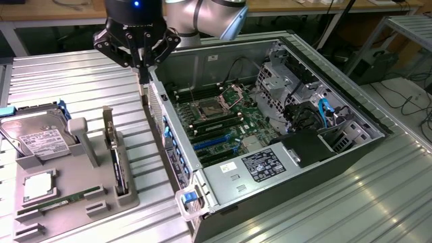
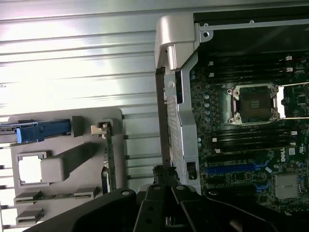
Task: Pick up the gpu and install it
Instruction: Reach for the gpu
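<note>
Tool (image 1: 142, 81) closed above case (image 1: 324, 177) wall; gpu (image 1: 118, 167) upright in grey tray (image 1: 101, 202) nearby.

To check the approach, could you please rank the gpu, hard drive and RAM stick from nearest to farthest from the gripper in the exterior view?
1. gpu, on edge in the grey holder, closest to the gripper.
2. hard drive, farther toward the exterior view's left.
3. RAM stick, standing on edge, lowest in the exterior view.
</note>
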`<state>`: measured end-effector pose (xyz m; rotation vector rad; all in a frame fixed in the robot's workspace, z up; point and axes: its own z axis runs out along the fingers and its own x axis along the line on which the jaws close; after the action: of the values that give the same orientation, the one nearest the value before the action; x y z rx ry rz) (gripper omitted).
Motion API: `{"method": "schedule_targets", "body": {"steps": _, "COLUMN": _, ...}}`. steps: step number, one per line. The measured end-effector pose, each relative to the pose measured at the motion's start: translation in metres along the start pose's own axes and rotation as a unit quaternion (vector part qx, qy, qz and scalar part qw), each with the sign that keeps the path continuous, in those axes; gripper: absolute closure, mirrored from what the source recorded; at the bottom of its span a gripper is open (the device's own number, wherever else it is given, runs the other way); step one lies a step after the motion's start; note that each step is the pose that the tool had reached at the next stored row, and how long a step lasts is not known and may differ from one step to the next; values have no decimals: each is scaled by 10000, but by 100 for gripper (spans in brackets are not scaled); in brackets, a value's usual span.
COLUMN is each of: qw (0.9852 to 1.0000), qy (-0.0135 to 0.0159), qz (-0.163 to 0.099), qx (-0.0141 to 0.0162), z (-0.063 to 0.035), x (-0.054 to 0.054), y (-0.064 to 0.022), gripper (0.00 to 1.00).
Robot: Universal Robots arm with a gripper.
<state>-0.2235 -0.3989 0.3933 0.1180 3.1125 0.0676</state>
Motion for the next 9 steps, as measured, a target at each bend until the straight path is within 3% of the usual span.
{"method": "schedule_targets", "body": {"steps": 9, "qw": 10000, "qy": 0, "qz": 0, "qx": 0, "z": -2, "x": 78, "y": -6, "gripper": 89}}
